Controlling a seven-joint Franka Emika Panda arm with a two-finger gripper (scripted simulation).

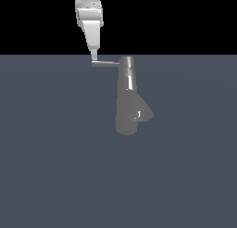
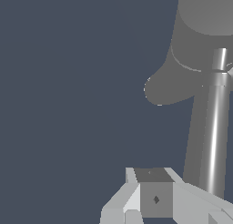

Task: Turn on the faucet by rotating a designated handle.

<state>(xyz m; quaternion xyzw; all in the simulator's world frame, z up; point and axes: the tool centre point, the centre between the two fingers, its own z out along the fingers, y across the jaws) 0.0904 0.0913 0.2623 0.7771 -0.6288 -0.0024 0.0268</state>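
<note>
The faucet [image 1: 127,95] stands upright in the middle of the exterior view, grey and shiny, with its stubby spout [image 1: 144,114] angled toward that view's right. Its handle [image 1: 106,63], a thin rod, sticks out level from the top cap toward the exterior view's left. My gripper [image 1: 94,58] comes down from above, its narrow tip just above the rod's free end, not touching it, fingers together with nothing between them. The wrist view shows the gripper [image 2: 156,199], shut, beside the faucet body [image 2: 214,127] and spout [image 2: 159,89]; I cannot make out the handle there.
The faucet rests on a flat blue-grey floor [image 1: 55,167] that fills the lower part of the exterior view. Nothing else stands on it.
</note>
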